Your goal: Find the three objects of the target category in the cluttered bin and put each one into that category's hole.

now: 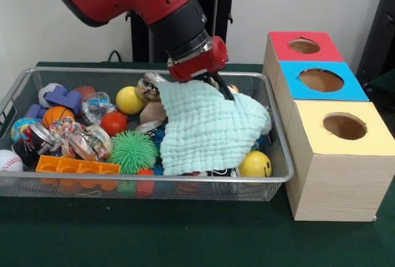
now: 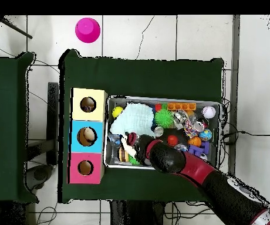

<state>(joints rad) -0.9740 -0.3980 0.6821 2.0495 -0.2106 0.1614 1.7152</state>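
Cloth dominates the right part of the wire mesh bin [image 1: 281,171]: a pale mint-green waffle-textured cloth [image 1: 210,130] hangs from the red and black gripper [image 1: 217,88], whose dark fingers pinch its upper edge at the centre of the front view, so that the cloth drapes down over the toys beneath it. Just below the cloth, at the bin's lower right, sits a yellow smiley-face ball [image 1: 255,164]. Left of the cloth lie a spiky green rubber ball [image 1: 133,151], a plain red ball [image 1: 113,123] and a plain yellow ball [image 1: 130,100], with an orange plastic building block [image 1: 77,166] along the bin's front wall. Farther left are a small orange basketball [image 1: 57,115], a white baseball [image 1: 10,161] and a purple plastic block [image 1: 63,98]. Right of the bin stands a row of three wooden boxes with round holes on top: a red-topped box [image 1: 303,46] toward the upper right, a blue-topped box [image 1: 321,81] in the middle and a yellow-topped box [image 1: 343,128] lowest in the frame. In the overhead view the cloth [image 2: 134,119] lies at the left end of the bin [image 2: 219,126], beside the yellow-topped box [image 2: 88,105], and a pink cup-shaped object [image 2: 87,29] stands on the floor at the upper left.
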